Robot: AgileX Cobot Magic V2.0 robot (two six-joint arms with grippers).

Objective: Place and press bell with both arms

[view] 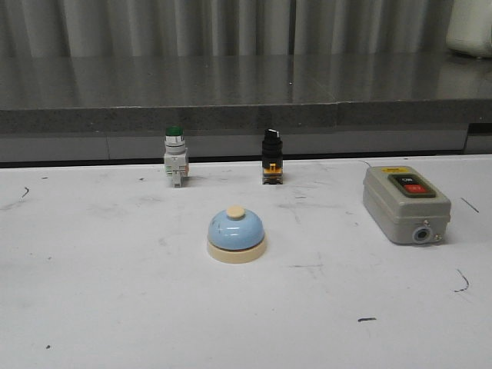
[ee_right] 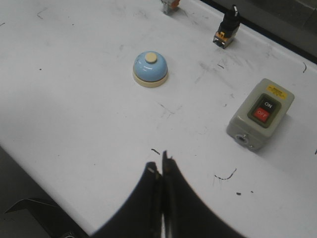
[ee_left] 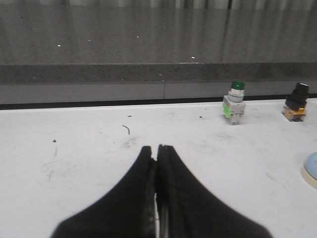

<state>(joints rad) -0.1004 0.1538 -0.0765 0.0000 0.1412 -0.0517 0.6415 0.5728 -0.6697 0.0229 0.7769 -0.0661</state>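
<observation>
White, scuffed table point(view: 92, 292) fronts a grey ledge point(view: 231, 115); the bell point(view: 237, 234) sits mid-table. Grey switch box point(view: 405, 204) reads ON and OFF. Left gripper point(ee_left: 156, 151) and right gripper point(ee_right: 161, 166) are clenched, empty.

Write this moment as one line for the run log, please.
bell: upright on table, untouched | left gripper: shut, empty, away from bell | right gripper: shut, empty, short of bell | press: not yet done

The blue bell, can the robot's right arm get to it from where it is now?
Probably yes. In the right wrist view the right gripper is shut, and only bare white table lies between it and the bell. The grey switch box sits off to one side, out of the way.
</observation>
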